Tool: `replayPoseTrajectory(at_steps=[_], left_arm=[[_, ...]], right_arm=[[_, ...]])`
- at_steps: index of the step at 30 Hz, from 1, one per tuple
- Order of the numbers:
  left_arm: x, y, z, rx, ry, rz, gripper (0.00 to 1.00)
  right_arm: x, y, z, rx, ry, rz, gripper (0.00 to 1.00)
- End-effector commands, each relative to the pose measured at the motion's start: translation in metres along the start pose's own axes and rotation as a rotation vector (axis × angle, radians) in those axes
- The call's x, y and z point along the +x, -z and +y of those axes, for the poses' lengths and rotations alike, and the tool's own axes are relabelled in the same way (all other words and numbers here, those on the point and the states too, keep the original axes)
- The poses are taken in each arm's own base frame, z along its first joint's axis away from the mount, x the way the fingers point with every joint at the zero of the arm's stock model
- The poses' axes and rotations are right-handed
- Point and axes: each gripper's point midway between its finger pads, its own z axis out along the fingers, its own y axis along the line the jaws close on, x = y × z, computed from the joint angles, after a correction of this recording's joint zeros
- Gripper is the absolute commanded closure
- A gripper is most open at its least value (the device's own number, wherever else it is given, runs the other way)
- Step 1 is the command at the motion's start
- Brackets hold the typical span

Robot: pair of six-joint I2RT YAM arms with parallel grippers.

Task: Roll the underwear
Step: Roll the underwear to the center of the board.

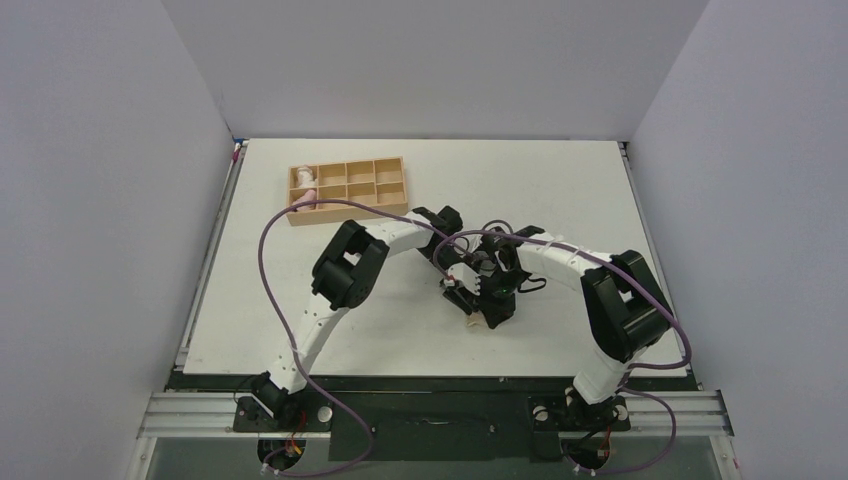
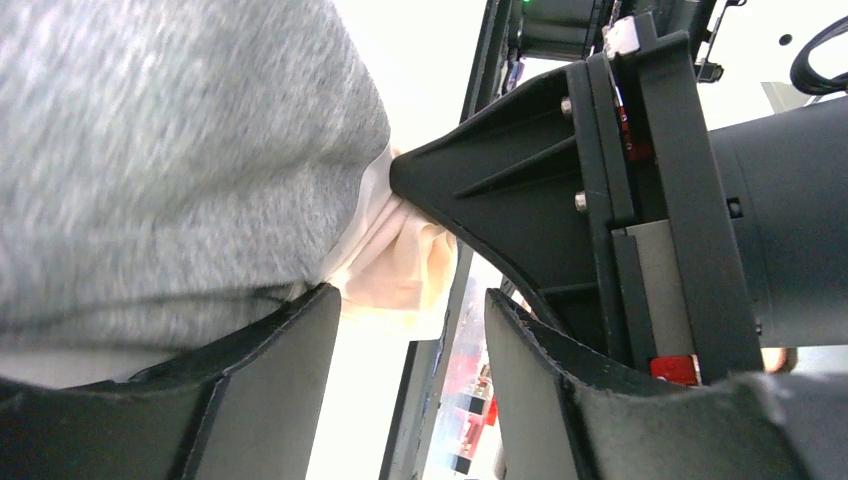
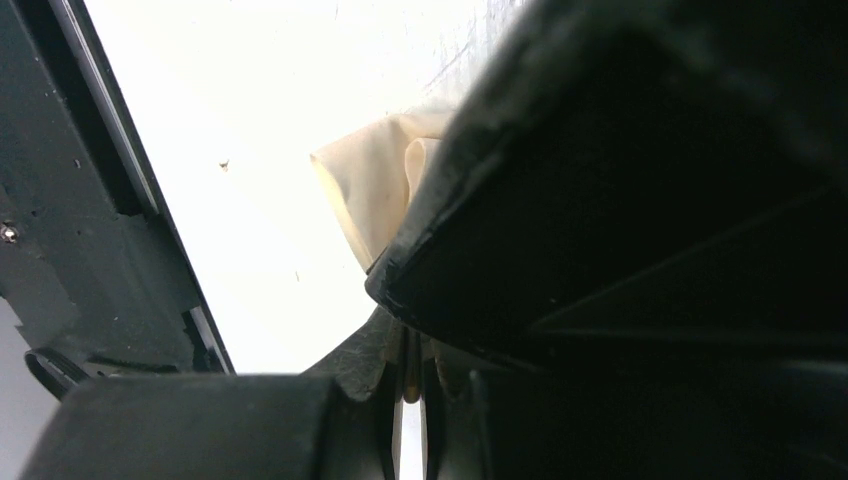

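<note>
The underwear (image 2: 170,160), grey fabric with a pale beige strip (image 2: 400,260), fills the upper left of the left wrist view. From above, only a beige corner (image 1: 478,322) shows under the two grippers at the table's middle. My left gripper (image 2: 412,300) stands open just below the beige strip, with nothing between its fingers (image 2: 270,380). My right gripper (image 3: 410,345) is shut, a sliver of the beige strip (image 3: 370,195) pinched at its tips. In the left wrist view its black finger (image 2: 480,190) presses into that strip. Both grippers (image 1: 462,280) (image 1: 492,300) crowd together over the garment.
A wooden compartment tray (image 1: 380,185) sits at the back left of the white table (image 1: 560,190). A pink cloth roll (image 1: 309,194) and a white cloth roll (image 1: 302,177) lie in its left cells. Purple cables loop over both arms.
</note>
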Motion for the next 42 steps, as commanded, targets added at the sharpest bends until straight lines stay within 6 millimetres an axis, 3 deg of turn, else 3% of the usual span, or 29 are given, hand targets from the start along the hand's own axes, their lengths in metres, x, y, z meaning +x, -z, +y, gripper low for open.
replayPoseTrajectory(at_steps=[1,8,18,34,42], left_arm=[[-0.02,0.023,0.007,-0.128,-0.163,-0.082,0.43],[-0.007,0.034,0.001,-0.155,-0.205,-0.083,0.34],[0.013,0.048,0.018,-0.273,-0.246,-0.099,0.32],[0.008,0.039,0.007,-0.179,-0.286,-0.276,0.25],[-0.007,0.07,-0.001,-0.201,-0.276,-0.501,0.25]], right_arm=[[0.025,-0.004,0.012,-0.052,-0.055,0.084,1.0],[0.024,-0.002,0.013,-0.059,-0.052,0.081,1.0],[0.031,0.001,0.01,-0.053,-0.066,0.079,1.0],[0.034,0.015,0.004,-0.036,-0.112,0.02,1.0],[0.037,0.012,0.002,-0.099,-0.128,0.023,1.0]])
